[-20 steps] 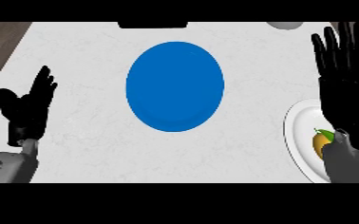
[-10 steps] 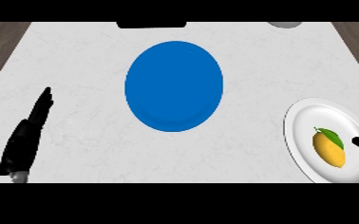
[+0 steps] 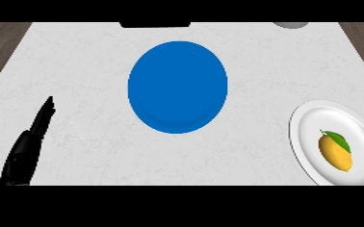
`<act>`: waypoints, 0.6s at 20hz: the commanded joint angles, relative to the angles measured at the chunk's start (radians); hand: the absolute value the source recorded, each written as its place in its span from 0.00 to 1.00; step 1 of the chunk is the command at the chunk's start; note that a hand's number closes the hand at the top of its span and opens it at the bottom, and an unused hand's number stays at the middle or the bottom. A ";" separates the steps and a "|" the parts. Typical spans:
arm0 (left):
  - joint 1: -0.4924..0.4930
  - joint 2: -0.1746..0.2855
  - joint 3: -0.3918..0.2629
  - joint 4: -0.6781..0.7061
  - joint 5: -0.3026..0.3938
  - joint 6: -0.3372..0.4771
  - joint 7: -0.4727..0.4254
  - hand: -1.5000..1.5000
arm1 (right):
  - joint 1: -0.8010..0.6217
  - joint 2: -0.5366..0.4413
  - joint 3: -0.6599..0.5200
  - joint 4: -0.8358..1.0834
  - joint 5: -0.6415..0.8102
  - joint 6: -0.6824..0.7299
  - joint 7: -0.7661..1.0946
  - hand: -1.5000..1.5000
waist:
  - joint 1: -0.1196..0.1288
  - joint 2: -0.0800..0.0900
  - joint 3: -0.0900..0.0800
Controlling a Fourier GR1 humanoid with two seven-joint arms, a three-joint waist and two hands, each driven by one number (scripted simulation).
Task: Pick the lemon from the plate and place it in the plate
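Note:
A yellow lemon (image 3: 335,152) with a green leaf lies on a white plate (image 3: 307,133) at the right edge of the counter. A blue plate (image 3: 177,86) with nothing on it sits in the middle. My left hand (image 3: 27,150) shows at the lower left, seen edge-on with its fingers straight and pointing away, far from both plates. My right hand does not show in the head view.
The white marbled counter (image 3: 85,62) spreads around both plates. A dark object (image 3: 155,24) sits at the far edge in the middle, and a grey round object (image 3: 291,24) at the far right. Wooden floor shows past the counter's corners.
My right hand has withdrawn out of view from above the white plate, uncovering the lemon. My left hand has turned edge-on and sunk toward the lower left.

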 commanded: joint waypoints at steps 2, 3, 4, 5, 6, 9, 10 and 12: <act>-0.003 0.015 0.013 -0.020 0.007 -0.032 0.006 0.50 | 0.086 -0.164 -0.047 0.013 0.088 0.136 0.055 0.00 | 0.007 0.002 0.000; -0.003 -0.003 0.006 0.011 -0.014 -0.015 -0.025 0.50 | 0.050 -0.208 -0.027 0.023 0.127 0.117 0.093 0.00 | 0.018 0.006 -0.001; -0.033 -0.022 -0.022 -0.024 -0.032 0.010 0.041 0.50 | 0.028 -0.253 -0.042 0.101 0.147 0.155 0.083 0.00 | 0.019 0.007 0.001; 0.007 0.011 0.016 -0.002 -0.019 -0.014 -0.019 0.50 | 0.079 -0.253 -0.044 0.051 0.167 0.173 0.093 0.00 | 0.016 0.004 0.000; -0.029 -0.020 0.003 0.023 -0.022 -0.015 -0.012 0.50 | 0.046 -0.296 -0.054 0.078 0.165 0.175 0.125 0.00 | 0.014 0.006 -0.001; -0.004 0.015 0.027 -0.035 -0.012 -0.037 0.028 0.50 | 0.046 -0.324 -0.035 0.094 0.207 0.208 0.173 0.00 | 0.020 0.004 0.000; -0.041 -0.010 0.010 0.006 -0.023 -0.039 0.041 0.50 | 0.016 -0.377 -0.050 0.106 0.181 0.221 0.218 0.00 | 0.016 0.006 -0.001; 0.001 -0.017 0.011 -0.021 -0.036 -0.033 0.011 0.50 | -0.064 -0.398 0.006 0.167 0.230 0.205 0.260 0.00 | 0.029 0.007 0.000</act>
